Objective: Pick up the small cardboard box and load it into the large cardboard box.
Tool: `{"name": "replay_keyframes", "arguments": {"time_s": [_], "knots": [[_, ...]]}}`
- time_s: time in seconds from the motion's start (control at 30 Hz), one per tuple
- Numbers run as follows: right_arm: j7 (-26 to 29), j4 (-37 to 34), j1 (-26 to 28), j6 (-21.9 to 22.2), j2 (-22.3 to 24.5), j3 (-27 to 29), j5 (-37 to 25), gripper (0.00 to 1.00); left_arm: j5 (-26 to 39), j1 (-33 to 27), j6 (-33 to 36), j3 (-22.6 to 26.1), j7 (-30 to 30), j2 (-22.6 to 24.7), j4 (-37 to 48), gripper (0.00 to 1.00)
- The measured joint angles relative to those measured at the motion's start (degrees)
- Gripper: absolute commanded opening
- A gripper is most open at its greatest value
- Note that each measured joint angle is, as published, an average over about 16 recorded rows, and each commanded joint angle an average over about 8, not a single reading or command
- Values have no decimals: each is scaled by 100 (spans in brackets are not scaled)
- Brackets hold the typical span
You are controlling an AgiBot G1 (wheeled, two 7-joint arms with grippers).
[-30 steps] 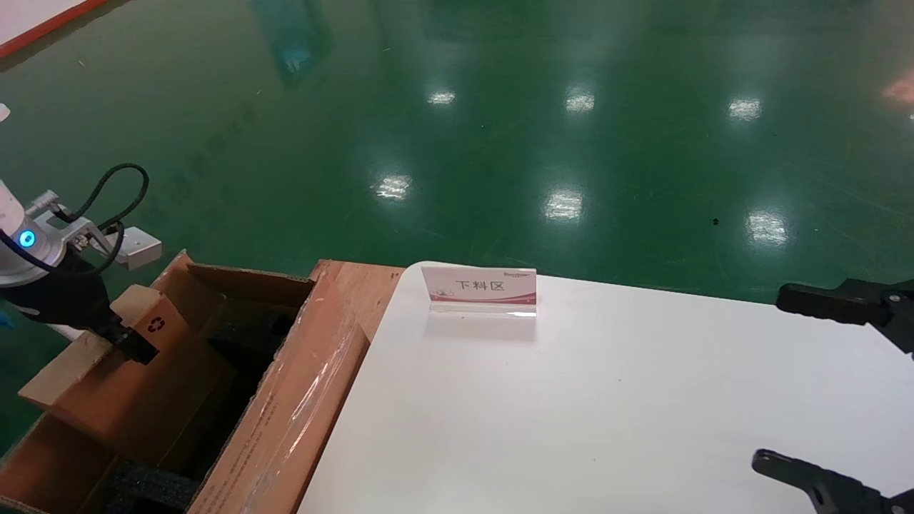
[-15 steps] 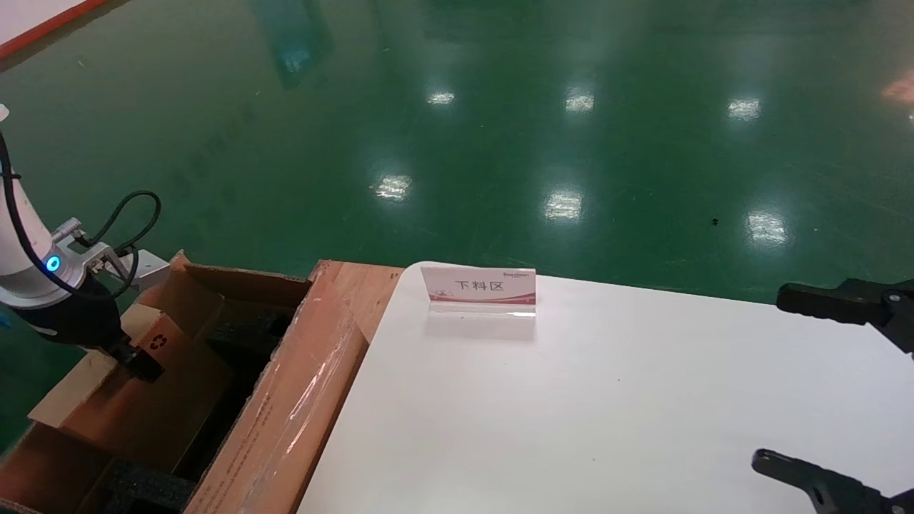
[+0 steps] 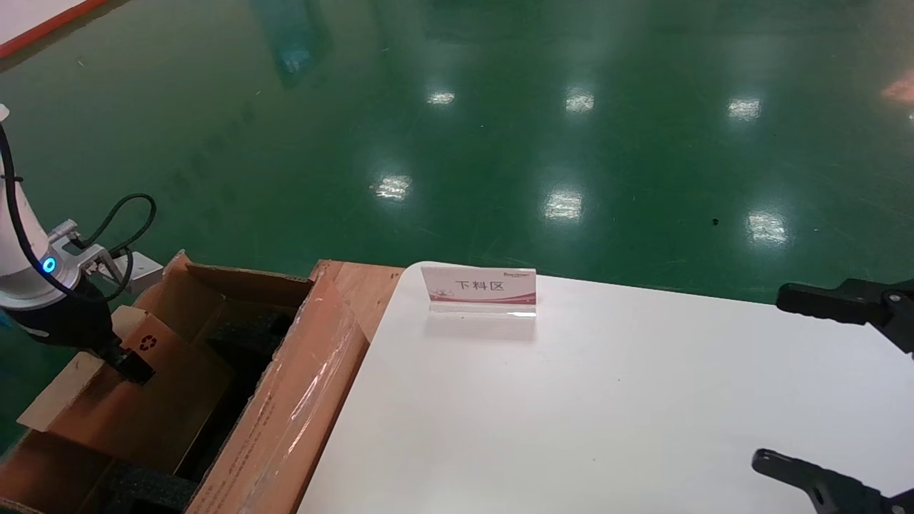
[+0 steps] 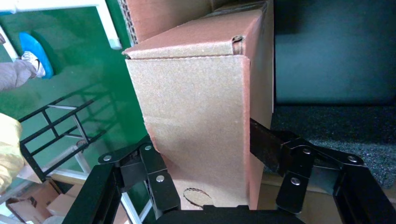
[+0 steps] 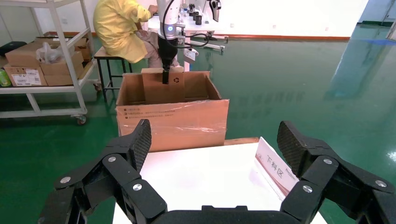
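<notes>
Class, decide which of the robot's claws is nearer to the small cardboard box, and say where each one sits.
Left. The left claw is clamped on the small cardboard box, holding it inside the large cardboard box. The right claw hangs open over the white table, far off.

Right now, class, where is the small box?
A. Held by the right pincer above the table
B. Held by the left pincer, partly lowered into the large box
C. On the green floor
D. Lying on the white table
B: the left pincer clamps the small box, its lower part inside the large box.
</notes>
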Motion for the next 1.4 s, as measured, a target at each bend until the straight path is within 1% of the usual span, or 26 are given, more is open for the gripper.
{"name": "replay_keyframes", "arguments": {"time_s": [0.53, 0.73, 1.0, 1.23, 1.4], "knots": [[1, 0, 0, 0, 0, 0, 0, 100, 16, -49, -4, -8, 45, 6, -63, 100], [0, -2, 1, 0, 0, -1, 0, 100, -42, -204, -55, -86, 156, 31, -212, 100], [-2, -4, 3, -1, 0, -3, 2, 100, -246, -791, -238, -356, 487, -90, -816, 100], [-3, -4, 3, 0, 1, -5, 3, 100, -501, -1487, -421, -665, 762, -444, -1722, 100], [-4, -5, 3, 1, 1, -5, 3, 100, -635, -1868, -509, -842, 826, -705, -2362, 100]]}}
